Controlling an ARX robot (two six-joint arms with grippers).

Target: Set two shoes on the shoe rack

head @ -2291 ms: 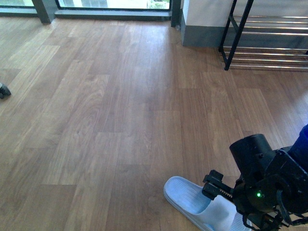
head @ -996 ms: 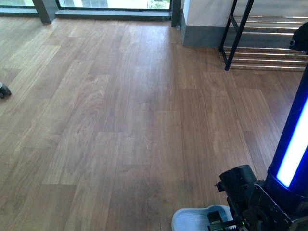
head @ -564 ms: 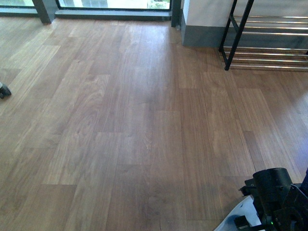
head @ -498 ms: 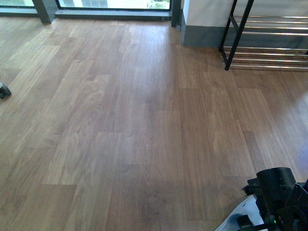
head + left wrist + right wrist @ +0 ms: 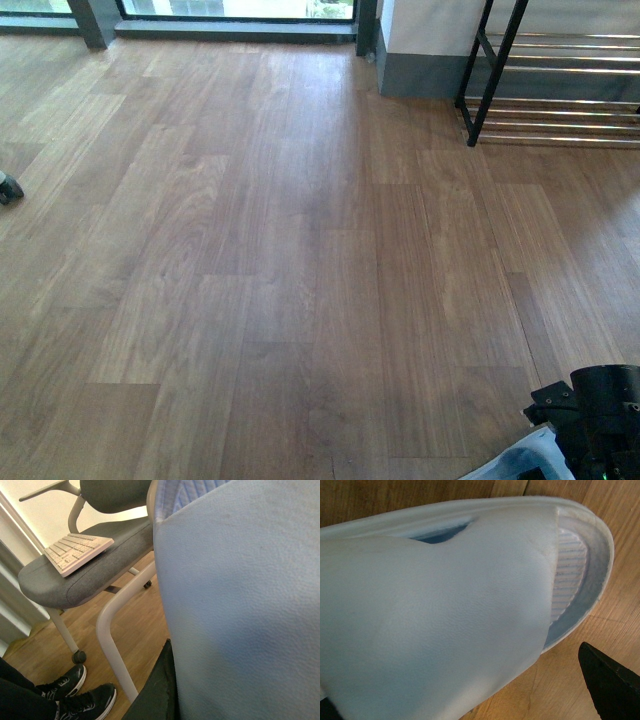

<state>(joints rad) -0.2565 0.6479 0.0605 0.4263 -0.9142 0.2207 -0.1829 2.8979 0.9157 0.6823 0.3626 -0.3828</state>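
Note:
Both shoes seen here are light blue slippers. In the right wrist view one slipper [image 5: 445, 610] fills the frame over the wood floor, and my right gripper [image 5: 470, 700] is shut on its strap, with a black fingertip [image 5: 612, 690] beside it. In the front view only a corner of this slipper [image 5: 520, 462] shows at the bottom right, under the black right arm [image 5: 605, 420]. In the left wrist view my left gripper [image 5: 225, 700] is shut on the other slipper [image 5: 240, 605], held up off the floor; one dark finger [image 5: 157, 690] shows. The shoe rack [image 5: 560, 80] stands at the far right.
A grey office chair [image 5: 75, 575] with a white keyboard [image 5: 75, 552] on its seat and a person's black sneakers [image 5: 75, 695] show in the left wrist view. In the front view a window base [image 5: 230, 25] and a grey wall corner [image 5: 410, 70] bound the far floor; a dark object [image 5: 8, 187] lies at the left edge.
The right arm and its slipper have slid toward the lower right corner of the front view, from toe in full sight to a mere corner showing. The rack has not moved.

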